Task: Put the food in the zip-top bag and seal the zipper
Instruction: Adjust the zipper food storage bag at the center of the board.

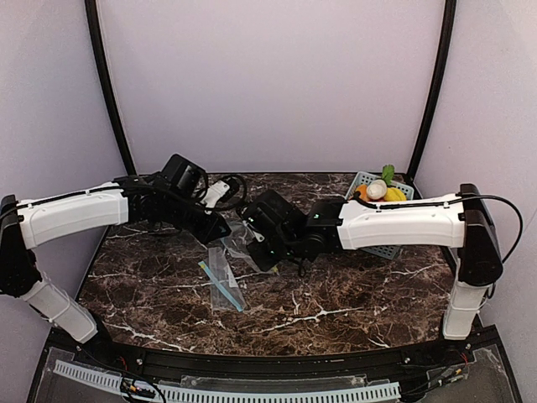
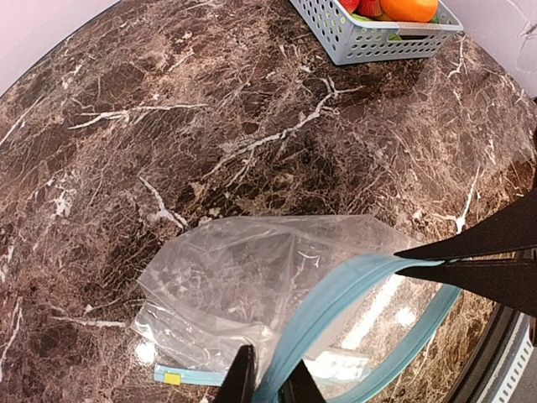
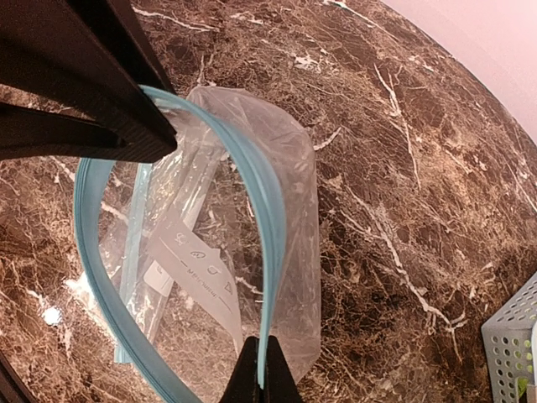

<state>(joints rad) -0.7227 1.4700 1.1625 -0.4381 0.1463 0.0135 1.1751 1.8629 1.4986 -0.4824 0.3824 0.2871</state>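
The tabletop is dark brown marble veined with white, straight along its far edge. Plain pale lilac walls close it in, and two black posts curve up at the back corners. A pale grey basket sits at the far right and the food lies in it: a white oblong, a yellow oblong, a green piece and an orange-red ball.

The zip-top bag, clear with a blue zipper, is at mid-tabletop, well apart from the basket. In the top view the two arms meet over the bag and hide most of it.

The wrist views show the grips. The left claw is clamped on the zipper strip at one side of the mouth. The right claw is pinched on the opposite rim, so the mouth stands open in a wide loop. Only the right wrist view shows a white printed label on the bag's wall.
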